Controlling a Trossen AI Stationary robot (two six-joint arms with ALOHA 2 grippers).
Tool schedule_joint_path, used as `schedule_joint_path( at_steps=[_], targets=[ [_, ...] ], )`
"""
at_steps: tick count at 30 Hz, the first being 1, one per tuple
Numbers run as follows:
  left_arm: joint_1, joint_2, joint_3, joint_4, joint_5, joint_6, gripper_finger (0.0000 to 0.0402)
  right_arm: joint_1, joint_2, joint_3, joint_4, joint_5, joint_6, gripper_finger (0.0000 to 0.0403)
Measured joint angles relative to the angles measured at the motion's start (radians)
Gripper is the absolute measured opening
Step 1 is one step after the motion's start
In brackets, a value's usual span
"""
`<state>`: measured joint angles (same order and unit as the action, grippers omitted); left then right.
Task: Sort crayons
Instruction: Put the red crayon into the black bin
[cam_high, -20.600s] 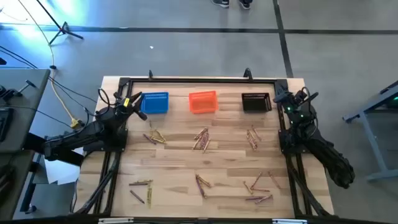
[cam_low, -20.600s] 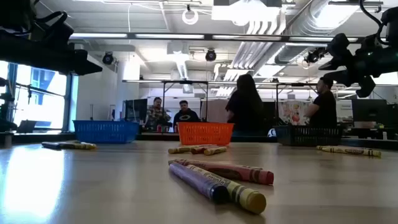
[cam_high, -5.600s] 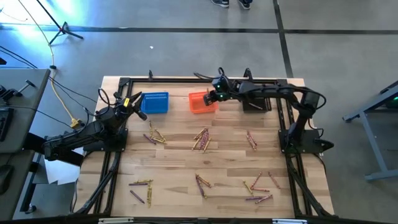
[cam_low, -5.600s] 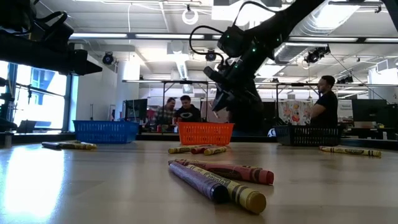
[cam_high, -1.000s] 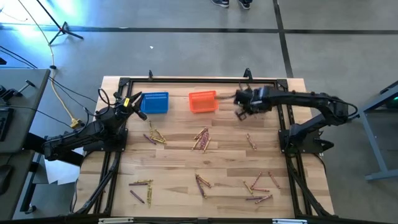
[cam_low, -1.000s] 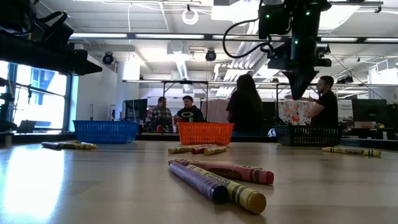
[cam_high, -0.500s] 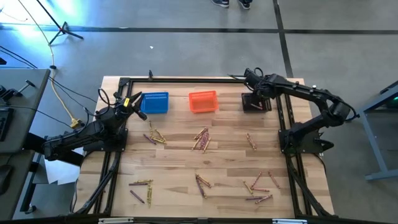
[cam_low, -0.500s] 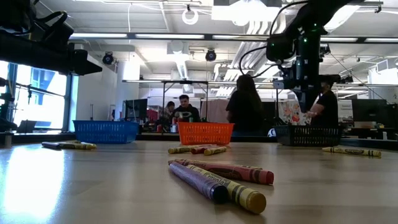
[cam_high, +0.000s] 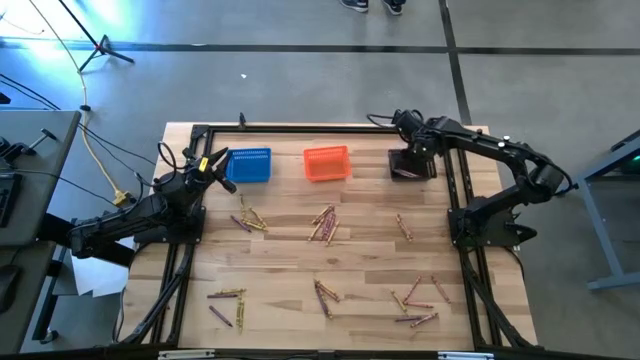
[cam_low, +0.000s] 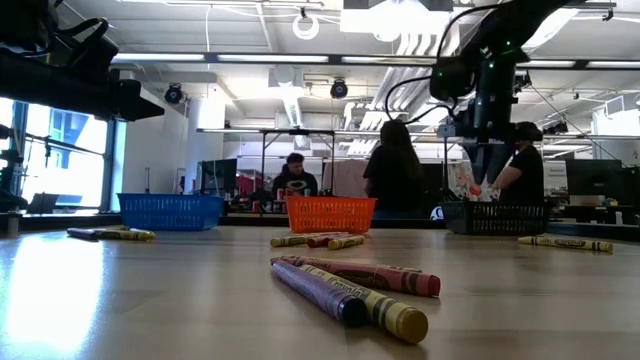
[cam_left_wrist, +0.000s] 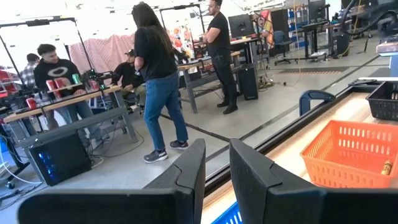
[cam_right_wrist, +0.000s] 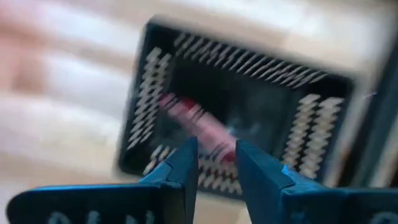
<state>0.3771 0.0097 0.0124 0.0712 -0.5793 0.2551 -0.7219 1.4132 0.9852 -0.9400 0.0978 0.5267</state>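
Above the black basket (cam_high: 411, 165) at the bench's (cam_high: 280, 260) one o'clock, the right gripper's (cam_right_wrist: 214, 163) fingers stand apart over a reddish-pink crayon (cam_right_wrist: 194, 123) inside it, other crayons (cam_high: 323, 225) scattered mid-bench, while the left gripper's (cam_left_wrist: 216, 163) fingers, also apart, wait at ten o'clock.

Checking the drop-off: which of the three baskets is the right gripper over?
The black basket, at the row's right end; the right gripper hangs above it, not the orange or blue.

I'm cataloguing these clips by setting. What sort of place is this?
Probably an open robotics lab or workshop: exposed ceiling ducts, people at cluttered workbenches, and a wooden table with two dark robot arms.
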Motion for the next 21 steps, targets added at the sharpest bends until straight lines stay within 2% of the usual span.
schedule_joint_path(
  at_steps=[7, 15, 21],
  targets=[
    [0.0, 0.0, 0.0, 0.0, 0.0, 0.0, 0.006, 0.093, 0.0, 0.0, -0.102, -0.281, -0.082, 0.0087],
    [0.0, 0.0, 0.0, 0.0, 0.0, 0.0, 0.006, 0.304, -0.001, -0.045, -0.166, -0.293, 0.005, 0.0086],
    [0.0, 0.0, 0.0, 0.0, 0.0, 0.0, 0.006, 0.435, -0.001, -0.187, -0.032, -0.293, 0.198, 0.0086]
  ],
)
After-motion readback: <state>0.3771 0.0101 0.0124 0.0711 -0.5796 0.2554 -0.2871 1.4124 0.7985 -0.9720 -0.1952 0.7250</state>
